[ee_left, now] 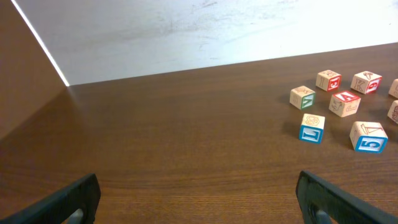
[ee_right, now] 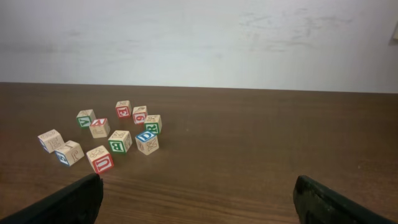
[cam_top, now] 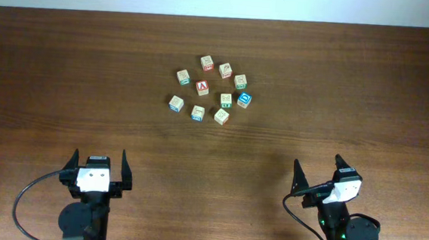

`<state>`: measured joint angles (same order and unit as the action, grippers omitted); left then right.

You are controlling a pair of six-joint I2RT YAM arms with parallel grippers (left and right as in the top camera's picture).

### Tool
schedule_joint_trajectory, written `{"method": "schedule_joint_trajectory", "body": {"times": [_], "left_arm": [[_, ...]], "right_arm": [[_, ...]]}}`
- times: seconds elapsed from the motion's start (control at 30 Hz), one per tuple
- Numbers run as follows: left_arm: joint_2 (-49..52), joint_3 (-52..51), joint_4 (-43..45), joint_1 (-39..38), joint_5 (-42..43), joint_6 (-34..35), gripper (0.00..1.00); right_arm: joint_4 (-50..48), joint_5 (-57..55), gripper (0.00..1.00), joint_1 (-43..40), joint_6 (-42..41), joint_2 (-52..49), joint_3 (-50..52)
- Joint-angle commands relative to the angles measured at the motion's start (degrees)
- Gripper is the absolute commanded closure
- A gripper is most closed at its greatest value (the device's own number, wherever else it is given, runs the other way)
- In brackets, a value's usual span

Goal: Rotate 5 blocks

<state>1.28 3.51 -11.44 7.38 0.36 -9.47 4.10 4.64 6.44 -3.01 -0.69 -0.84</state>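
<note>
Both claws wide open, blocks far in front.
The left claw (cam_top: 100, 154) and right claw (cam_top: 318, 160) hold nothing, with their fingers spread apart. The blocks (cam_top: 226, 100) sit flat on the table (cam_top: 368, 85) in a bunch, in front and to the right of the left claw, in front and to the left of the right claw. They are cubes, so no side is longer. Some sit turned at a slant.

**Soft, even light; wrist views less crisp**

The overhead view is bright and sharp. The dark brown wooden table (cam_top: 52, 63) shows no glare, and the small light-wood alphabet cubes (cam_top: 209, 89) cast only faint, short shadows. In the wrist views the black gripper fingers (ee_left: 68, 202) at the bottom edge are blurred, and the pale wall (ee_right: 199, 37) looks slightly washed out.
</note>
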Motion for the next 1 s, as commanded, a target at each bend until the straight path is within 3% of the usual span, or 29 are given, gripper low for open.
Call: {"method": "schedule_joint_trajectory", "body": {"times": [0.0,0.47,0.7,0.97], "left_arm": [[0.2,0.5,-1.5,0.3,0.5,-0.5,0.01],[0.2,0.5,-1.3,0.3,2.7,-0.5,0.01],[0.8,2.3,-1.2,0.3,11.0,-0.5,0.01],[11.4,14.0,-2.8,0.3,16.9,-0.5,0.01]], "right_arm": [[-0.1,0.7,0.02,0.3,-0.4,0.2,0.5],[-0.1,1.0,0.02,0.3,-0.4,0.2,0.5],[0.2,5.3,0.02,0.3,-0.4,0.0,-2.3],[3.5,10.3,0.02,0.3,-0.4,-10.4,-13.7]]}}
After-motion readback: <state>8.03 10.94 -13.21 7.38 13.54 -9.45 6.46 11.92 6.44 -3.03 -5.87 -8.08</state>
